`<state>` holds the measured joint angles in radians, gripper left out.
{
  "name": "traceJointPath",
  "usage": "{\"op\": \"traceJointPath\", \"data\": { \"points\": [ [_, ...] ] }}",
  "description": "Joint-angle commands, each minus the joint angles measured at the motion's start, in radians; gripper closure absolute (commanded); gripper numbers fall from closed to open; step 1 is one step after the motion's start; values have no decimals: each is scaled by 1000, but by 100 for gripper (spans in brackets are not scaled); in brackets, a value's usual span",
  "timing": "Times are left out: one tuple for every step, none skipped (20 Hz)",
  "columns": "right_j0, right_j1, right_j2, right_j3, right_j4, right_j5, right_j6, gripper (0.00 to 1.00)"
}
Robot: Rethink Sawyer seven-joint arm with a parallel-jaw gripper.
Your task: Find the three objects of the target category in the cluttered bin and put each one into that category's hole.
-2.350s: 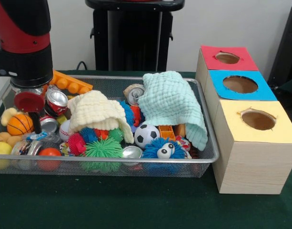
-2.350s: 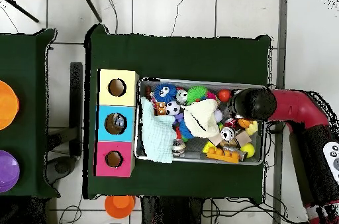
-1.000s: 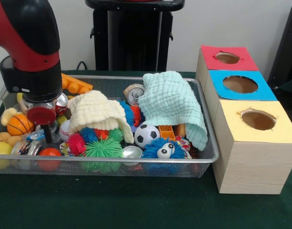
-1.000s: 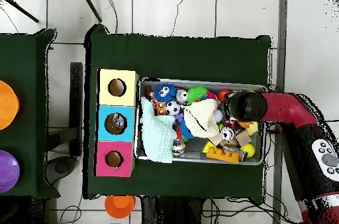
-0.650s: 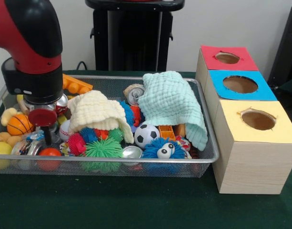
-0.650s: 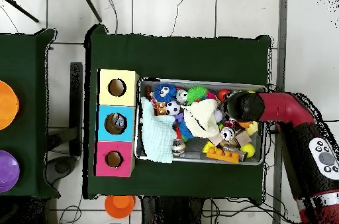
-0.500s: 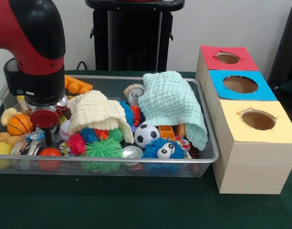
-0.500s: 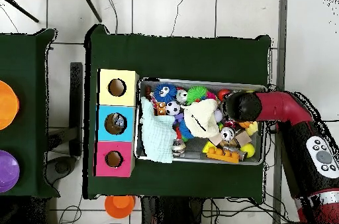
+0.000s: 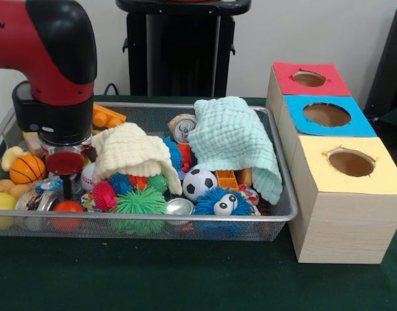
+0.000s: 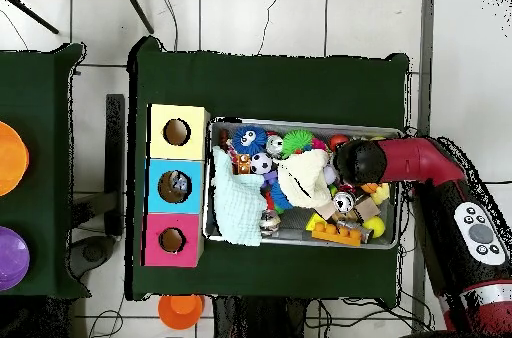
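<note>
Though an object already lies in the blue hole, and none that I can see in the red hole or the yellow hole (image 9: 351,163), the wire bin (image 9: 283,210) is full and two target objects seem left to find, and I cannot tell which category is wanted. My pincer (image 9: 67,184) hangs low at the bin's end well apart from the boxes, just above the red ball (image 9: 67,207), beside the baseball (image 9: 87,175) and the cream cloth (image 9: 130,152). Whether it is wide or narrow I cannot tell, and it seems to hold nothing.
</note>
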<state>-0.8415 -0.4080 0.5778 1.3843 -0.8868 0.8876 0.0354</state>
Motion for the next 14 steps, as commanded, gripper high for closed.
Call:
{"op": "traceJointPath", "data": {
  "points": [
    [32,35,-68,-40,-80,25,-47,0],
    [38,33,-74,-40,-84,23,-43,0],
    [43,31,-79,-40,-89,21,-38,0],
    [48,30,-85,-40,-93,19,-34,0],
    [53,25,-92,-36,-97,16,-28,0],
    [58,25,-98,-42,-97,18,-29,0],
    [62,25,-104,-47,-97,21,-29,0],
    [64,25,-107,-49,-95,20,-30,0],
    [66,25,-109,-51,-93,20,-31,0],
    [67,25,-111,-53,-91,20,-32,0],
    [69,25,-114,-55,-89,19,-33,0],
    [72,26,-115,-55,-87,15,-29,0],
    [71,29,-117,-61,-87,13,-32,0],
    [71,31,-119,-67,-86,11,-36,0]
  ]
}}
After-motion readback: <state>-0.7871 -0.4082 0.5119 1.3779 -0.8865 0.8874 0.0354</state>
